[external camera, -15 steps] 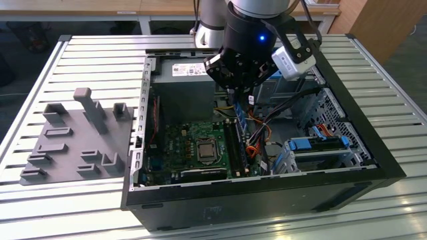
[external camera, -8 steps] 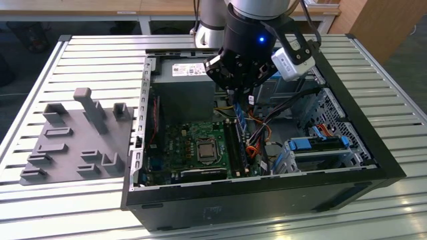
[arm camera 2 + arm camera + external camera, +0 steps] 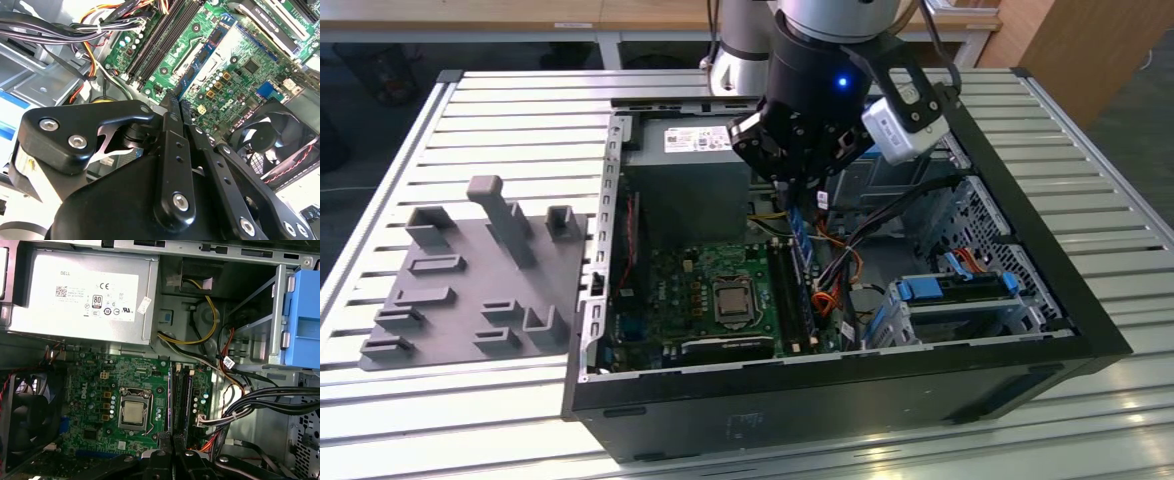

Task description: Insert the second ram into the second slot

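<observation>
- The open computer case lies on the slatted bench, with its motherboard facing up.
- Toward the exterior view's right of the processor socket, a thin blue stick is held on edge above the memory slots. I take it for the second ram, but I cannot tell which slot it is above.
- Its long axis runs near to far, in line with the slots.
- The gripper hangs above that slot row, closed, with the end of the stick between its fingers. Their seam lines up with the stick's axis.
- Farthest back sits the power supply.
</observation>
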`<move>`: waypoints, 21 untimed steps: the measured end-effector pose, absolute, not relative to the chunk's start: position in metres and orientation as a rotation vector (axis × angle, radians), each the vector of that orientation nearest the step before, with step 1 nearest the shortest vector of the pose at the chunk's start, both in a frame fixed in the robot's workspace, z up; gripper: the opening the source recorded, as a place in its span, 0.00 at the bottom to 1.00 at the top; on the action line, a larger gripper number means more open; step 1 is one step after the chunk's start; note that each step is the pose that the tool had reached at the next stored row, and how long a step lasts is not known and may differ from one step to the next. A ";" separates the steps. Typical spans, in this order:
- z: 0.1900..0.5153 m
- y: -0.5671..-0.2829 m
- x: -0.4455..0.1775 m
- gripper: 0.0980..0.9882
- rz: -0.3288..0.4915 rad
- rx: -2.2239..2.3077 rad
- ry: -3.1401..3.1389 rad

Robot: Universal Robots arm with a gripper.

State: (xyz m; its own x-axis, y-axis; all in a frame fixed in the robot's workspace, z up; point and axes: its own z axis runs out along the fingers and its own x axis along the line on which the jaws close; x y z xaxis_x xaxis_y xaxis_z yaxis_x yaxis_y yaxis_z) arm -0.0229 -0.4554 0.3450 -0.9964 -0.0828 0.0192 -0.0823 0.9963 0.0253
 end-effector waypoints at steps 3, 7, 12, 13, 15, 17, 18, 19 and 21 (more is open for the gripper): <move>0.345 -0.455 -0.023 0.04 -0.038 0.129 -3.118; 0.343 -0.455 -0.023 0.04 -0.038 0.129 -3.118; 0.342 -0.455 -0.023 0.04 -0.038 0.129 -3.118; 0.341 -0.455 -0.023 0.04 -0.039 0.129 -3.119; 0.340 -0.455 -0.023 0.04 -0.038 0.129 -3.118; 0.338 -0.455 -0.023 0.04 -0.038 0.129 -3.118; 0.338 -0.455 -0.023 0.04 -0.038 0.129 -3.118; 0.337 -0.455 -0.023 0.04 -0.039 0.129 -3.117; 0.336 -0.455 -0.023 0.04 -0.038 0.129 -3.114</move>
